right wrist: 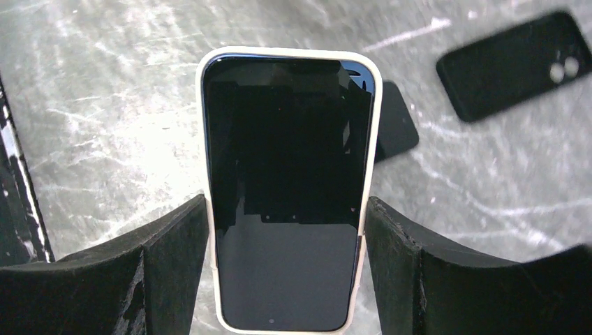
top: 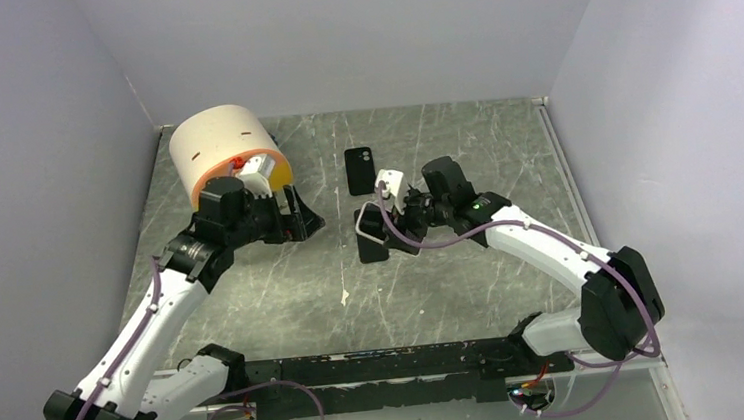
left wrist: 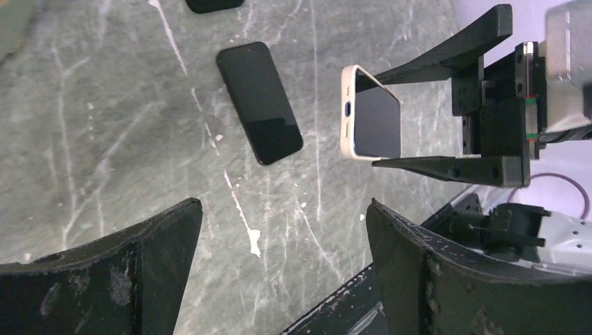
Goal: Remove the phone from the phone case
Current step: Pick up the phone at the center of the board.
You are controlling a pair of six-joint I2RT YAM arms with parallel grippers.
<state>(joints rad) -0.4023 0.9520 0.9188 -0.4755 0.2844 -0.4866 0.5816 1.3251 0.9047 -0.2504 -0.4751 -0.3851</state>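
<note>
The right gripper point(right wrist: 286, 206) grips a phone point(left wrist: 377, 115) in its cream case point(left wrist: 347, 122) above the desk point(left wrist: 105, 139); the wide-open left gripper point(left wrist: 279, 209) should probably peel one case corner away gently.

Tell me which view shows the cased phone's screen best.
Right wrist: the cased phone faces the camera, its screen filling the frame. Left wrist shows it obliquely, port end toward the camera. Top shows it small and far off.

Tabletop point(top: 454, 284): grey marbled stone look, smooth, slight sheen, white scuffs. Phone point(right wrist: 286, 195) screen: glossy glass, mirror reflections. Phone case point(right wrist: 371, 139): cream, smooth matt, plastic or silicone. Left hand point(left wrist: 283, 209) fingers point(left wrist: 105, 279): matt black plastic, chalky wear marks. Second phone point(left wrist: 260, 101): glossy black face.
</note>
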